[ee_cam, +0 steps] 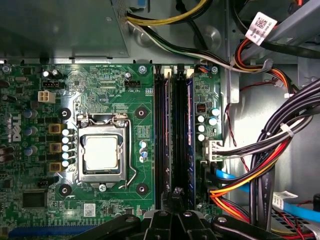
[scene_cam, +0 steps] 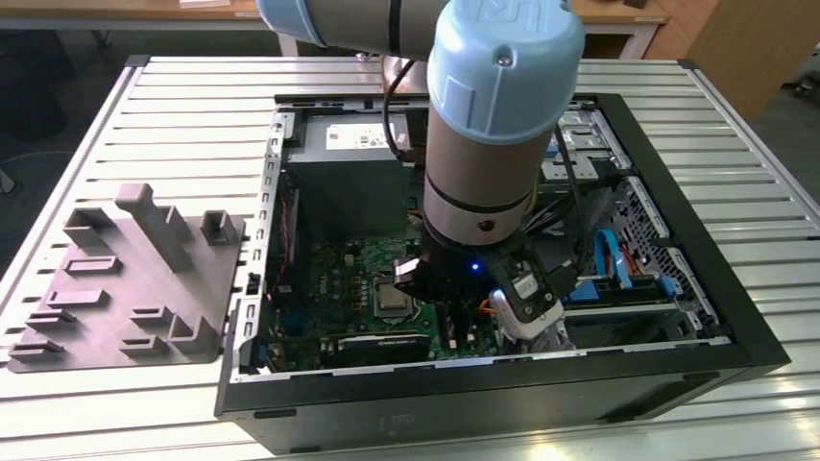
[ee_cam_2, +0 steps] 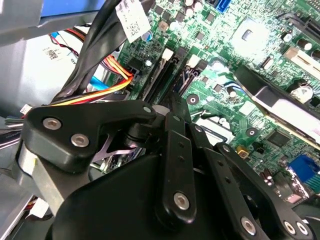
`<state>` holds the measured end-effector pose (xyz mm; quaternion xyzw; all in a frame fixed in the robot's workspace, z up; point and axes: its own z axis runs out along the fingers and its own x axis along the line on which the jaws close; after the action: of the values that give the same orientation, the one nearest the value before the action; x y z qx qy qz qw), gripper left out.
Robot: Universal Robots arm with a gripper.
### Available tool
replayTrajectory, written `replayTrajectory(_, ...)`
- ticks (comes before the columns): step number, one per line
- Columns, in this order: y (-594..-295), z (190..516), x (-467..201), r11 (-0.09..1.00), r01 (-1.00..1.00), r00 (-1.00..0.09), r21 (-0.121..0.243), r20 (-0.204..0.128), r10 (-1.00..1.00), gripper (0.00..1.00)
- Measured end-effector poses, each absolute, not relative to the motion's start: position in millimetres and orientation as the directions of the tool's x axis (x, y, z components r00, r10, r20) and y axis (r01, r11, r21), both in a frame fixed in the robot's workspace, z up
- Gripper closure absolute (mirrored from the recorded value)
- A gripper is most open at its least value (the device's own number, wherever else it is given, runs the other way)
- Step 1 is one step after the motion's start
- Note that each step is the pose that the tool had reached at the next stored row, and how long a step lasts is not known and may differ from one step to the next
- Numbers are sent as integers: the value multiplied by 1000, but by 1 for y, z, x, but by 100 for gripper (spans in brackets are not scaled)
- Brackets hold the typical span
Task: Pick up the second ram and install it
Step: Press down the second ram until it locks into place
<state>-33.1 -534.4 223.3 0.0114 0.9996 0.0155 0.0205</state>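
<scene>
so the second ram (ee_cam: 190, 135) is that slim dark-blue strip standing on its long edge in the memory slots, right of centre in the first wrist view. It runs straight from the upper middle of the frame down toward the bottom edge, parallel to the long black slots beside it. Looks seated in its slot, can't tell if it's fully clicked in. In the second wrist view it's a dark strip (ee_cam_2: 186, 76) at upper centre

Matt black plastic gripper (ee_cam_2: 172, 125), glossy green motherboard (ee_cam: 100, 90), ribbed bare-metal table (scene_cam: 167, 125), matt grey moulded plastic fixture (scene_cam: 129, 288).
</scene>
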Motion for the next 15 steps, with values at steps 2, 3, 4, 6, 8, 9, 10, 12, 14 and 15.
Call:
replayTrajectory(2, -535, 222, -33, 999, 22, -999, 31, -40, 23, 90)
replayTrajectory(3, -535, 222, -33, 999, 22, -999, 31, -40, 23, 90)
replayTrajectory(4, -535, 222, -33, 999, 22, -999, 31, -40, 23, 90)
replayTrajectory(6, -535, 220, -33, 999, 22, -999, 30, -40, 23, 90)
replayTrajectory(8, -535, 219, -33, 999, 22, -999, 30, -40, 23, 90)
replayTrajectory(9, -535, 219, -33, 999, 22, -999, 30, -40, 23, 90)
replayTrajectory(10, -535, 218, -33, 999, 22, -999, 31, -40, 23, 90)
replayTrajectory(12, -535, 218, -33, 999, 22, -999, 31, -40, 23, 90)
replayTrajectory(14, -535, 217, -33, 999, 22, -999, 31, -40, 23, 90)
replayTrajectory(15, -535, 217, -33, 999, 22, -999, 31, -40, 23, 90)
